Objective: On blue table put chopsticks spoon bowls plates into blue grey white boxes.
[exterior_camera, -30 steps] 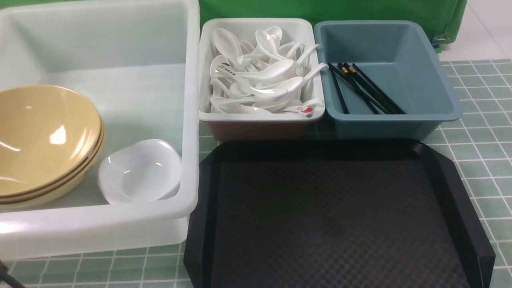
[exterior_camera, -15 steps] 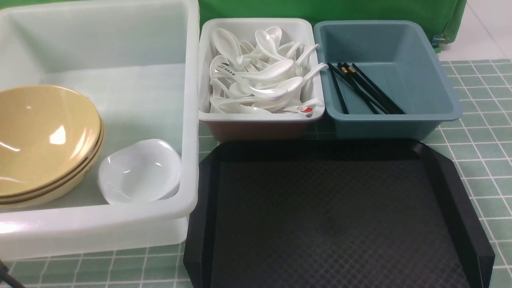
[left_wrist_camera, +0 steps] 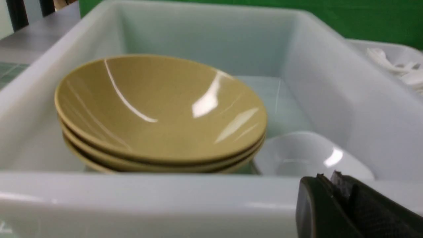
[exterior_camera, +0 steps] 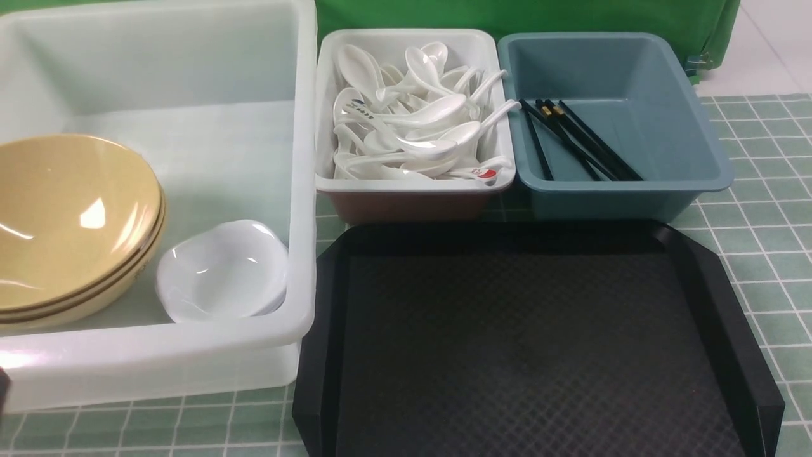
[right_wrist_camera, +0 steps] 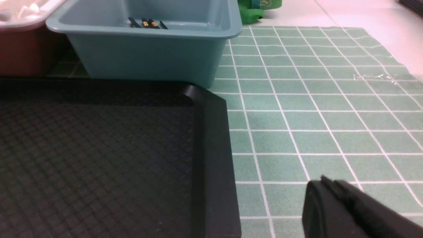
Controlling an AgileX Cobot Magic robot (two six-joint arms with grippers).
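Bowls [exterior_camera: 76, 222] + plates [exterior_camera: 222, 273] in big white tub [exterior_camera: 146, 346] — L [left_wrist_camera: 330, 185] & R jaws [right_wrist_camera: 325, 188] pressed together.

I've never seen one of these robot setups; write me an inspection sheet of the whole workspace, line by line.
Surface: blue-green grid-patterned table
Job's things: tan bowls nested, and white dishes, in the large tub; spoons heaped in the white box; black chopsticks in the blue-grey box
Clutter: nothing seen; black tray bare
Grippers: left claw and right claw both shut, holding nothing
Cables: nothing seen
Surroundings: green cloth behind the boxes, white surface beyond the table
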